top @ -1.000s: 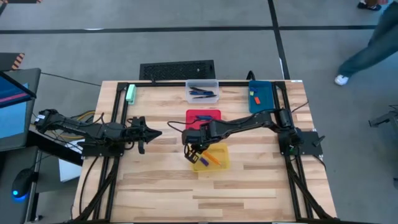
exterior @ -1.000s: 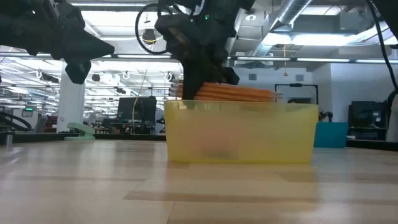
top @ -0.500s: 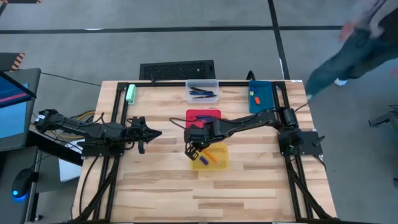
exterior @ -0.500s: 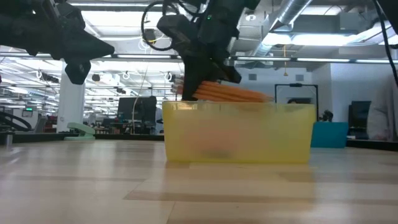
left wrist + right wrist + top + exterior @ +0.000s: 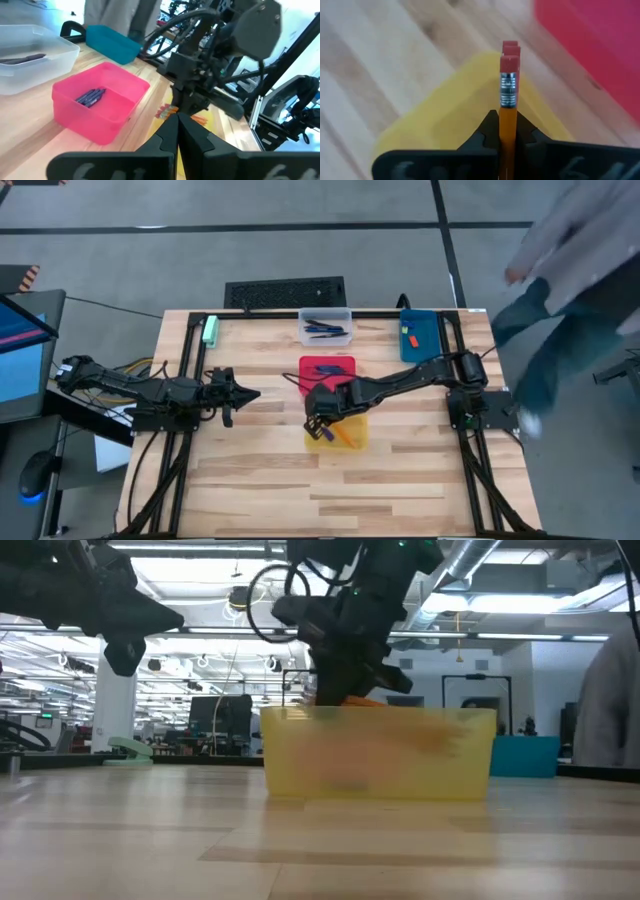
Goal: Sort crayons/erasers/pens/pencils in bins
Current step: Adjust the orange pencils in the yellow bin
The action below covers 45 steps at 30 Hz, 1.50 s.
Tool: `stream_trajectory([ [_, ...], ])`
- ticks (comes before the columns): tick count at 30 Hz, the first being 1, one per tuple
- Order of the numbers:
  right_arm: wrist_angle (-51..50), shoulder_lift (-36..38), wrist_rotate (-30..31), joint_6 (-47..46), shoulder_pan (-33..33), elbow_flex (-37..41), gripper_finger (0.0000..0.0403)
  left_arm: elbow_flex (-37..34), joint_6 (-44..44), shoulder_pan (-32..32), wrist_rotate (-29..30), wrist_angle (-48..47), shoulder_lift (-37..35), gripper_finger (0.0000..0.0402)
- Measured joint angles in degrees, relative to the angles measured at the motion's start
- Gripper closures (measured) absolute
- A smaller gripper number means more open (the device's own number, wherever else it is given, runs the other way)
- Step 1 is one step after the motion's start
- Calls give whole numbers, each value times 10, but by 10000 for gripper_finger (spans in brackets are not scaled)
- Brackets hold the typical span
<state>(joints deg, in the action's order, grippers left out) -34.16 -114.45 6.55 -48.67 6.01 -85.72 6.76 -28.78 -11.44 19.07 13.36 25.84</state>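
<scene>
Pale wood planks make up the desk [image 5: 250,480], on which four bins are set. A person [image 5: 570,270] is seen blurred past the desk's right edge. The left arm is stretched out, raised over the left side of the desk, and the left gripper [image 5: 243,393] is held with its fingers clenched together on nothing, well apart from the bins. The right arm is reached in from the right, and the right gripper [image 5: 318,426] is placed over the yellow bin [image 5: 357,442] near the desk's middle, its fingers [image 5: 490,131] grasping orange pencils [image 5: 508,100] whose red eraser ends are pointed out over that bin. The red bin [image 5: 327,368] is set just behind the yellow one, with short blue crayons [image 5: 90,96] lying in it. The clear bin [image 5: 326,327] at the far edge is loaded with dark pens [image 5: 324,331]. The blue bin [image 5: 419,334] at the far right is seen with small erasers [image 5: 410,336] inside. A pale green block [image 5: 211,330] is lying at the far left.
</scene>
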Motion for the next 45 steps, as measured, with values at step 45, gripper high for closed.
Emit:
stream_trajectory([
  [45,52,73,83,-9,0,76,389,0,-26,0,8,-10,0,401],
])
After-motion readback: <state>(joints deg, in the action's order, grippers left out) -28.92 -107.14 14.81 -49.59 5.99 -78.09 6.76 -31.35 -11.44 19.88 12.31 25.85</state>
